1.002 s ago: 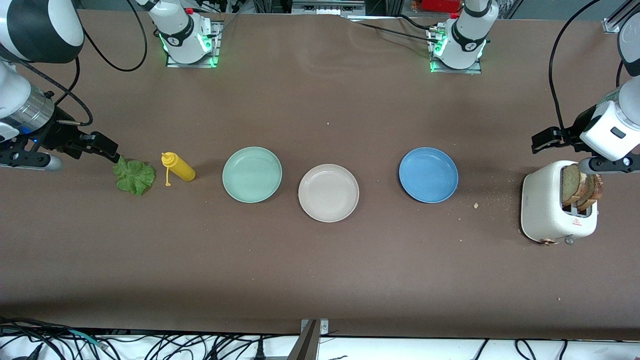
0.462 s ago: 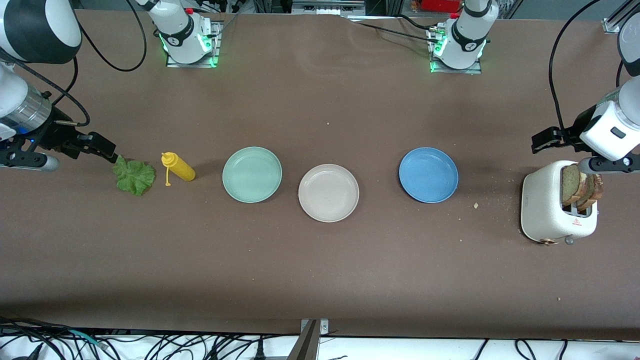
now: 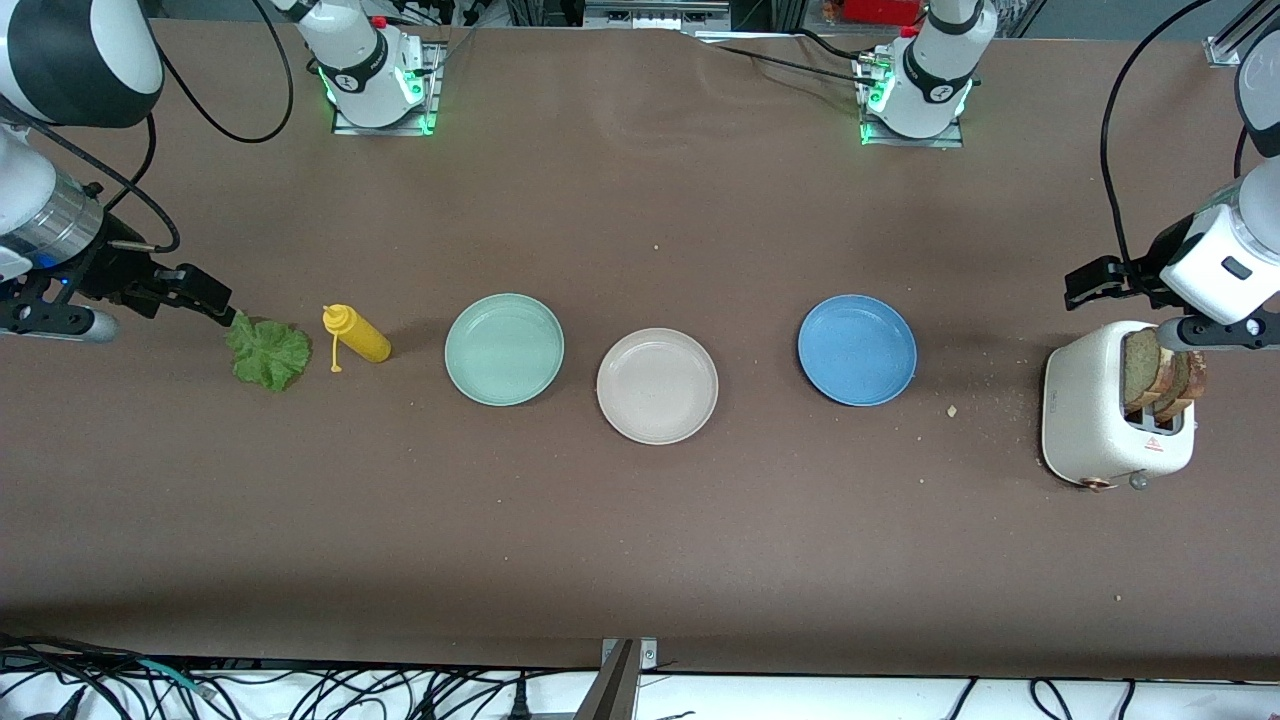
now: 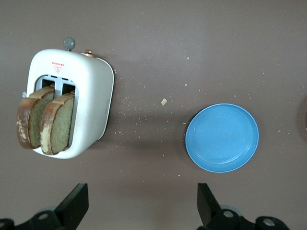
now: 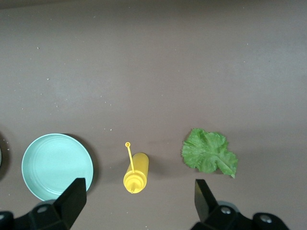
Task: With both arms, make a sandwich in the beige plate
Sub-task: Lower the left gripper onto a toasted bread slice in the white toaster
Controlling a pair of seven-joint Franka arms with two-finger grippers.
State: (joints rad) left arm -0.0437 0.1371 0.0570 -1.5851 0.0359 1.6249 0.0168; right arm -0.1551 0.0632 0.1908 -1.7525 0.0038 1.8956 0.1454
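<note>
The beige plate (image 3: 657, 385) lies empty at the table's middle. Two brown bread slices (image 3: 1160, 372) stand in a white toaster (image 3: 1095, 410) at the left arm's end; they also show in the left wrist view (image 4: 48, 123). A ruffled green lettuce leaf (image 3: 268, 353) lies on the table at the right arm's end, and shows in the right wrist view (image 5: 209, 152). My left gripper (image 4: 141, 206) is open and empty, up in the air over the table by the toaster (image 4: 88, 91). My right gripper (image 5: 136, 201) is open and empty, up over the table by the lettuce.
A yellow squeeze bottle (image 3: 357, 338) lies between the lettuce and a mint-green plate (image 3: 504, 349). A blue plate (image 3: 857, 350) lies between the beige plate and the toaster. Crumbs (image 3: 951, 410) are scattered near the toaster.
My right gripper has barely moved. The left arm has barely moved. Nothing on the table has shifted.
</note>
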